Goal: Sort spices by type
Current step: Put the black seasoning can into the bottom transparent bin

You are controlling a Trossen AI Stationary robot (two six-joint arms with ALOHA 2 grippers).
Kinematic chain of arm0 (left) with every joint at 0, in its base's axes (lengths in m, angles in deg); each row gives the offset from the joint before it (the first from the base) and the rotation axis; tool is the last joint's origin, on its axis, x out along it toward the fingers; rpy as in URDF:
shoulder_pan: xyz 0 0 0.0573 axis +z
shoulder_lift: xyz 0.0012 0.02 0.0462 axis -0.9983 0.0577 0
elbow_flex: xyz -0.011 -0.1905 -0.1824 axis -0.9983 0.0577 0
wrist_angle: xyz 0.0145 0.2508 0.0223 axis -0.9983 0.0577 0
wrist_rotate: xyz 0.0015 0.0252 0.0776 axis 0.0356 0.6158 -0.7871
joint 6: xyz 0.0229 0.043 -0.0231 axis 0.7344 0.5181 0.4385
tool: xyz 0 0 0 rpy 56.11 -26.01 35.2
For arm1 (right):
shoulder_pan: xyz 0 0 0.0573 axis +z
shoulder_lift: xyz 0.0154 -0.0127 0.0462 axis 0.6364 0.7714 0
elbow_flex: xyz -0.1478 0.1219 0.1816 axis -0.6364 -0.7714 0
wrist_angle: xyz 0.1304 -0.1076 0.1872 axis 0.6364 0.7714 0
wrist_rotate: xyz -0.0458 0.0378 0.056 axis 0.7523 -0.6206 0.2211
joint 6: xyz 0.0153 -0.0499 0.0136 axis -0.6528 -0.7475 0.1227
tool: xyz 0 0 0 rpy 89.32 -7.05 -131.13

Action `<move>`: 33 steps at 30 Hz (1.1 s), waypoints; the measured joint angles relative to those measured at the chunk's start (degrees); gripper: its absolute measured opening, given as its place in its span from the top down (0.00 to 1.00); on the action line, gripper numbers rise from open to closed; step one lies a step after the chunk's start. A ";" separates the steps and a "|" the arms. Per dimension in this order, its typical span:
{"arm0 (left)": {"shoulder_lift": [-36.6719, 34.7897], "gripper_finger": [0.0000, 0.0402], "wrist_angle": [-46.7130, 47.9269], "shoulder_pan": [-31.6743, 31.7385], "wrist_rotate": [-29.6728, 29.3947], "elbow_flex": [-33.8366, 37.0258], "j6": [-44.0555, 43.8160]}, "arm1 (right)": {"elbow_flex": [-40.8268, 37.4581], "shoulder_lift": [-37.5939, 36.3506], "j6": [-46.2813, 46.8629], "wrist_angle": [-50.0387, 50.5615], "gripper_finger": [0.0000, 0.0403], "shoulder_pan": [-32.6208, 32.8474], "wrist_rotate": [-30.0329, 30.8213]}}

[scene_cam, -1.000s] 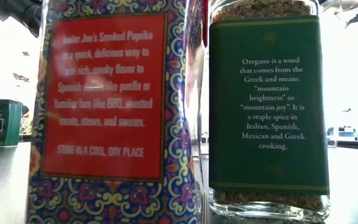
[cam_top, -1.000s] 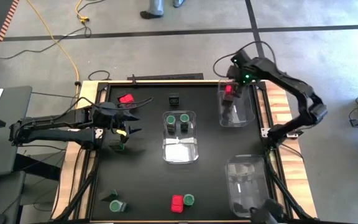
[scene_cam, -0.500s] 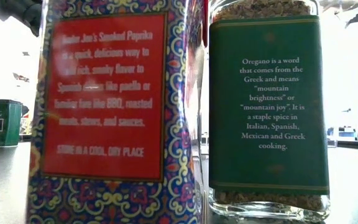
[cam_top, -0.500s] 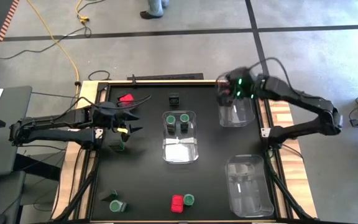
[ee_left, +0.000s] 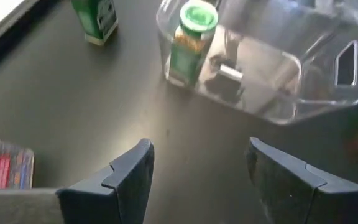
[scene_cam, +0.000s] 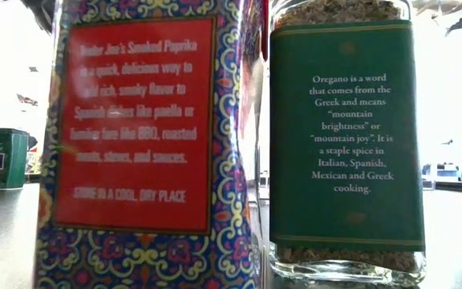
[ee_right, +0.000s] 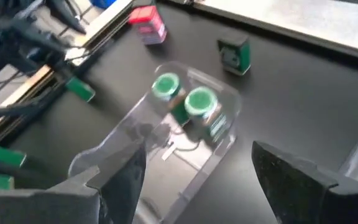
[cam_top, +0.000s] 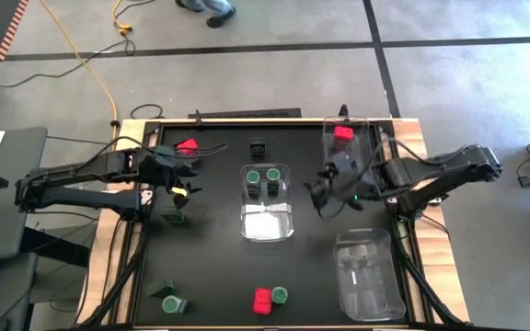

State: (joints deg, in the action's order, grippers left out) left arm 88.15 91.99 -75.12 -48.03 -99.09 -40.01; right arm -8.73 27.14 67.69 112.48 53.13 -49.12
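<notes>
High view: spices scattered over the black worktop (cam_top: 219, 267). Red box (cam_top: 342, 132) sits in the far-right clear bin (cam_top: 368, 165). Two green-topped jars (cam_top: 262, 175) stand in the centre bin (cam_top: 267, 223). Another red box (cam_top: 187, 146) lies far-left, a dark tin (cam_top: 258, 145) beside the far edge. Near edge: a red box and a green-lidded jar touching (cam_top: 270, 297), two green tins (cam_top: 170, 301) near-left. Near-right bin (cam_top: 370, 276): contents unclear. Left hand (cam_top: 184, 177) hovers left of the centre bin, a green tin (cam_top: 173, 217) just beside it. Right hand (cam_top: 325, 189) is between the centre bin and the far-right bin. Grey floor with yellow cable (cam_top: 81, 51); a person's feet (cam_top: 212, 11) at the top.

Low view: paprika tin (scene_cam: 147, 136), red label with ornate blue border, and oregano jar (scene_cam: 345, 136), green label, fill the frame. Small green tin (scene_cam: 0, 158) far back.

Left wrist: fingers (ee_left: 129, 177) spread, nothing between them, above bare worktop.

Right wrist: fingers (ee_right: 120, 180) spread wide, empty, above the centre bin with both jars.
</notes>
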 joint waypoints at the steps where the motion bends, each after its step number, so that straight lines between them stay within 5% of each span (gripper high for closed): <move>1: 0.66 0.39 2.04 0.00 -0.04 -1.28 -0.64 | 0.02 0.27 1.03 0.29 0.21 1.27 0.81; 8: 5.08 0.39 8.40 -0.02 0.29 -4.30 5.89 | -2.25 3.88 13.03 7.53 0.21 8.64 2.75; 18: 7.40 0.39 8.29 -0.02 -0.17 -4.37 10.16 | -21.02 -1.58 19.14 -11.36 0.21 16.03 14.92; 29: 12.16 0.46 24.74 -2.26 -5.01 -12.69 6.48 | -41.53 -14.16 -6.25 -55.81 0.21 9.53 13.99; 33: 13.79 0.47 30.84 -4.55 -4.43 -12.92 1.59 | -42.51 -16.06 -10.95 -60.83 0.21 6.53 8.27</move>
State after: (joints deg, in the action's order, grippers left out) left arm 101.94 122.83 -79.67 -52.46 -112.00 -38.42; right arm -51.25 11.08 56.75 51.65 59.65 -40.85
